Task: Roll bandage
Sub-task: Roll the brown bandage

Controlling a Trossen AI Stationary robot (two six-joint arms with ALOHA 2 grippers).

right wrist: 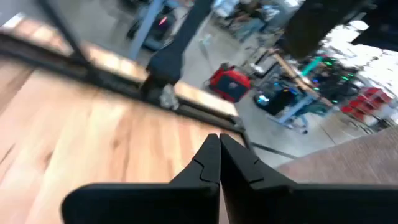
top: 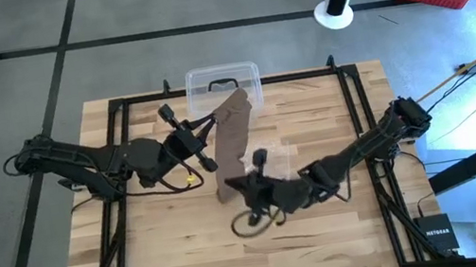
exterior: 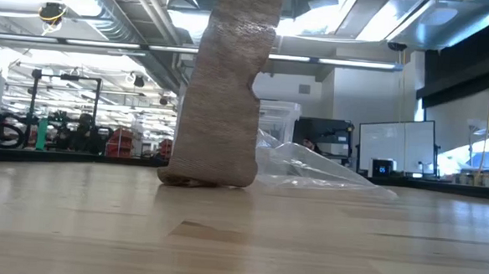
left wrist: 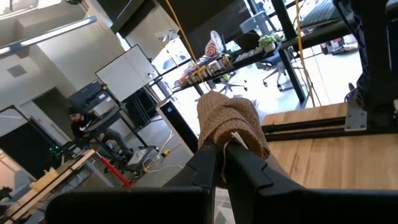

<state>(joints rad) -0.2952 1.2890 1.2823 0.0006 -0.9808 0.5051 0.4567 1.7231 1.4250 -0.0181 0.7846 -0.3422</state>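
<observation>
The brown bandage (top: 232, 144) hangs upright over the table's middle, and its lower end (exterior: 207, 177) rests bunched on the wood. My left gripper (top: 207, 131) comes in from the table's left and is shut on the bandage's upper end. My right gripper (top: 230, 188) reaches in from the right, beside the bandage's lower part. In its wrist view the right gripper (right wrist: 219, 138) is shut with nothing between its fingers, and the bandage (right wrist: 367, 165) shows off to one side. My left gripper pinches the bandage's bunched upper end (left wrist: 225, 138) between its two fingers, several folds together. The fingers point level, coming from the table's left. The bandage hangs below the hold, with its lower end on the table.
A clear plastic box (top: 222, 83) stands at the table's far edge behind the bandage. A crinkled clear bag (exterior: 318, 170) lies right of the bandage. A black rail frame (top: 119, 109) runs around the tabletop. A cable loop (top: 257, 224) hangs from my right arm's wrist.
</observation>
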